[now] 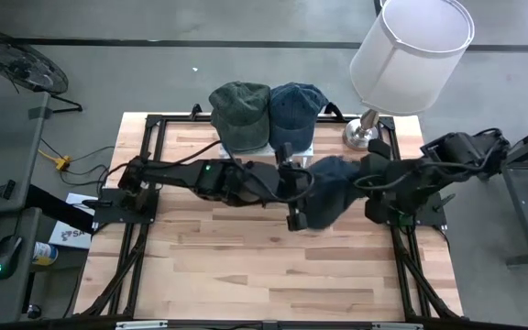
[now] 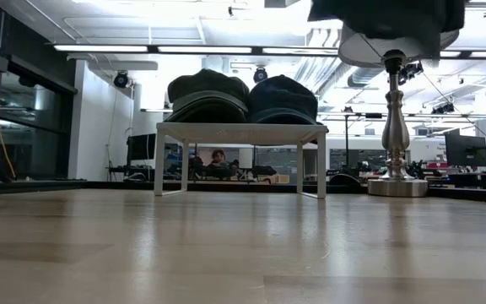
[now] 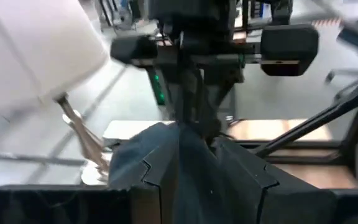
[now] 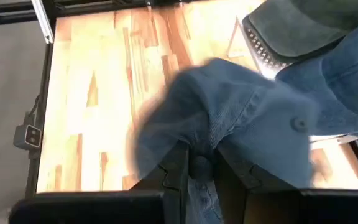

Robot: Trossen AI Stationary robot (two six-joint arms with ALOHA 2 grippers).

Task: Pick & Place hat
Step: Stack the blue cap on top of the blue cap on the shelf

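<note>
Held hat: a dark blue hat is up off the bench, between the two grippers, over the bench's middle toward its right edge. In the low view only its dark underside shows at the top, above the lamp.
Left gripper: the left gripper reaches across from the left edge and meets the hat's left side. In its wrist view the fingers are part open around a fold of the dark cloth.
Right gripper: the right gripper comes in from the right edge and meets the hat's right side. In its wrist view the fingers are pinched on the blue cloth, which drapes above them.
Stand: a small white stand sits at the bench's far edge, near the middle.
Hats on stand: a green hat on the left and a blue hat on the right lie side by side, touching.
Lamp: a lamp with a white shade and metal base stands at the far right corner, just beside the stand.
</note>
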